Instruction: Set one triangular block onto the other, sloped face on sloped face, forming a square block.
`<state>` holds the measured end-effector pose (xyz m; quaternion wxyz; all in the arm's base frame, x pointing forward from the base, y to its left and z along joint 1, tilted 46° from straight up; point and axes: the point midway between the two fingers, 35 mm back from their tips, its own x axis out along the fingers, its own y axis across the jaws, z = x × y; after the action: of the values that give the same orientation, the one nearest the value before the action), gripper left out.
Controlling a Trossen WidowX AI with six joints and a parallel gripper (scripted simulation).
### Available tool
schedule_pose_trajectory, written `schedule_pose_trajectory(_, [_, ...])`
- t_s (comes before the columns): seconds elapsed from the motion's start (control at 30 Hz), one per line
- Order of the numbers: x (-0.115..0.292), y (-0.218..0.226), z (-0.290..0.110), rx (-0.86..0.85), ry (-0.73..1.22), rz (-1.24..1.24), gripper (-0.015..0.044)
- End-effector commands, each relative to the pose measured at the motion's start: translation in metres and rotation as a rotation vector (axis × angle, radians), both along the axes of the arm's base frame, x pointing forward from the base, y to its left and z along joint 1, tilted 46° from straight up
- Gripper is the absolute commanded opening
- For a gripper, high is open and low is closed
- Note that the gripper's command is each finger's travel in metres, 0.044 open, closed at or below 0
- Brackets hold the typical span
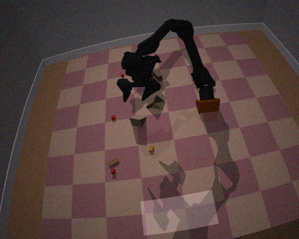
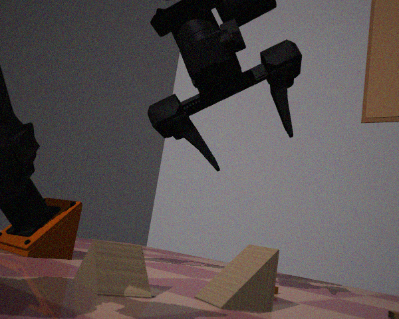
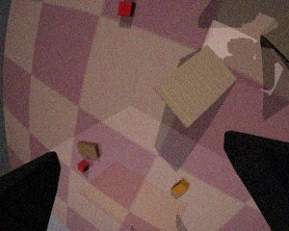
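Note:
Two tan triangular blocks lie apart on the checkered table. One triangular block [image 1: 138,120] [image 2: 244,281] [image 3: 197,87] rests with its sloped face up. The other triangular block [image 1: 156,104] [image 2: 115,271] lies closer to the arm's base, partly in shadow; the wrist view cuts it off at the upper right edge. My gripper [image 1: 134,98] [image 2: 254,153] [image 3: 143,152] is open wide and empty. It hangs well above the table, fingers pointing down, over the space between and just behind the two blocks. It touches nothing.
The arm's orange base [image 1: 207,105] [image 2: 44,236] stands right of the blocks. Small red cubes [image 1: 113,117] [image 1: 112,170] [image 3: 125,8], an orange cube [image 1: 151,148] [image 3: 179,188] and a small tan block [image 1: 113,162] [image 3: 89,149] lie scattered. A pale rectangle [image 1: 179,213] marks the front.

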<state>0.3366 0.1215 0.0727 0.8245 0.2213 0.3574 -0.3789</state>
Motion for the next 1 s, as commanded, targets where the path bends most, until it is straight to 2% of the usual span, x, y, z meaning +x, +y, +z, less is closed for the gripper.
schedule_pose_trajectory(0.0, [-0.007,-0.071,0.012,-0.123,0.502,0.049,0.0440])
schedule_pose_trajectory(0.23, [-0.030,-0.117,0.036,-0.100,0.892,0.084,0.0440])
schedule_pose_trajectory(0.67, [-0.031,-0.119,0.036,-0.098,0.905,0.085,0.0440])
schedule_pose_trajectory(0.97, [-0.053,-0.161,-0.016,-0.108,1.007,0.070,0.0440])
